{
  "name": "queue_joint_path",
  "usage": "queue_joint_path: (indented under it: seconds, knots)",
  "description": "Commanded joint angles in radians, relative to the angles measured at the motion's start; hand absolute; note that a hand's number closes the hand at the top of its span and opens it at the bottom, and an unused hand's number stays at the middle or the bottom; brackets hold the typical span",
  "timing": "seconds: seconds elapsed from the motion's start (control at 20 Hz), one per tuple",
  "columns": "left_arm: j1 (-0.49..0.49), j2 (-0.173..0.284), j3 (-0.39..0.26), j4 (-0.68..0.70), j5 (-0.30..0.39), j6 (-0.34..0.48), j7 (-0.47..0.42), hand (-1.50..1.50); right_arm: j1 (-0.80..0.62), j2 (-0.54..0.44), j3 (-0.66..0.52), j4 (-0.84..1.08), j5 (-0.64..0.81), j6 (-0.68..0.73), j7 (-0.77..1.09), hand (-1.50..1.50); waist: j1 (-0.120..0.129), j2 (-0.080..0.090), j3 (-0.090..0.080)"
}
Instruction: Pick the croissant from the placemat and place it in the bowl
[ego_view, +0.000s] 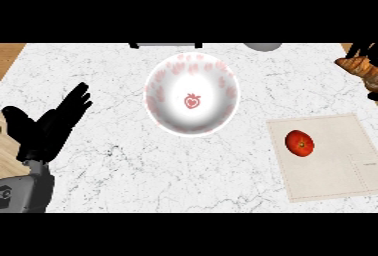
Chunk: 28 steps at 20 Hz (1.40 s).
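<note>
Right robot hand (362, 50) up at the far edge, clutching the one croissant (359, 70); left robot hand (46, 126) resting, fingers straight. One bowl (159, 100), one tomato (299, 143).

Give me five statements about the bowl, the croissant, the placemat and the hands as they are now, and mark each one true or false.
1. The croissant lies on the placemat. False: it is off the mat, up at the view's right edge, with the right hand on it.
2. The bowl has nothing in it. True: only its printed strawberry pattern shows inside.
3. A tomato sits on the placemat. True.
4. The left hand holds the bowl. False: it is open at the view's left, apart from the bowl.
5. The placemat lies left of the bowl. False: it lies to the bowl's right, nearer the robot.
</note>
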Motion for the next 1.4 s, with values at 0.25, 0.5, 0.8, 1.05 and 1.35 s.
queue_joint_path:
  seconds: [0.25,0.5,0.8,1.05,1.35]
  knots:
    - [-0.046,-0.041,-0.031,0.047,-0.052,0.046,-0.015,0.0,-0.067,0.012,-0.08,-0.235,-0.214,0.3,0.141,1.5,-0.014,0.0,-0.001]
    - [-0.009,-0.003,-0.001,-0.023,-0.004,0.005,0.022,0.0,-0.131,0.14,-0.091,-0.319,-0.347,0.401,0.423,1.5,0.002,-0.002,0.0]
    - [-0.006,0.021,0.018,0.008,0.018,-0.042,-0.005,0.0,-0.227,0.304,-0.077,-0.398,-0.407,0.386,0.69,1.5,0.01,0.002,-0.001]
    - [0.006,-0.018,-0.02,-0.065,-0.005,-0.001,0.05,0.0,-0.288,0.425,-0.048,-0.317,-0.345,0.25,0.738,1.5,0.022,0.005,0.0]
    - [-0.067,0.006,0.014,0.001,0.019,-0.017,0.058,0.0,-0.331,0.554,0.029,-0.286,-0.272,0.163,0.817,1.5,0.016,0.006,0.0]
